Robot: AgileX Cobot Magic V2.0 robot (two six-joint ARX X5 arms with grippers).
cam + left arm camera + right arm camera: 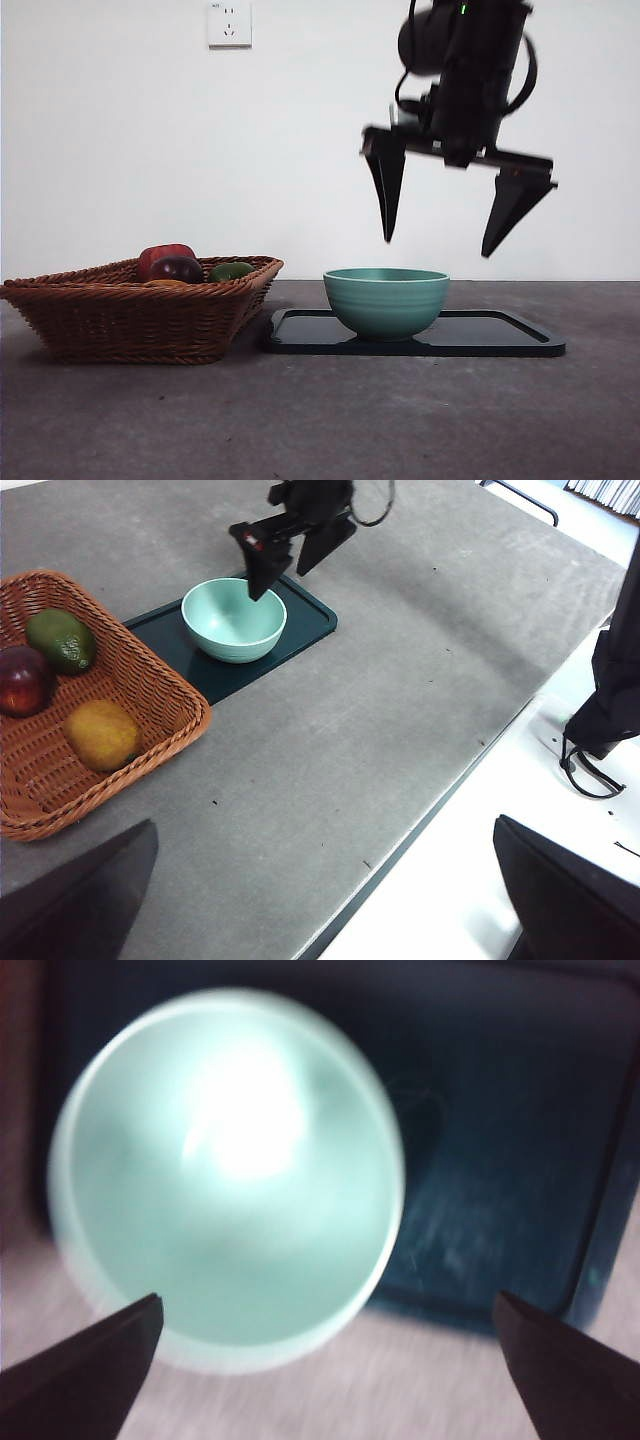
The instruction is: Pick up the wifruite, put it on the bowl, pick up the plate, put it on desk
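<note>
The wifruite (103, 735), an oval green fruit, lies in the brown wicker basket (150, 680); in the front view the top of it shows over the rim. The mint-teal bowl (386, 300) (233, 618) (225, 1175) stands empty on the dark plate (500, 335) (310, 620) (500, 1160), a flat tray on the desk (320, 420). My right gripper (437, 247) (280, 580) (328, 1300) hangs open above the bowl, holding nothing. The left gripper (325, 900) is open and empty, high over the desk's near edge, far from the basket.
The basket (130, 320) sits left of the plate and also holds a red apple (165, 258) (22, 680) and an orange fruit. A white wall with a socket (229, 22) stands behind. The right wrist view is blurred.
</note>
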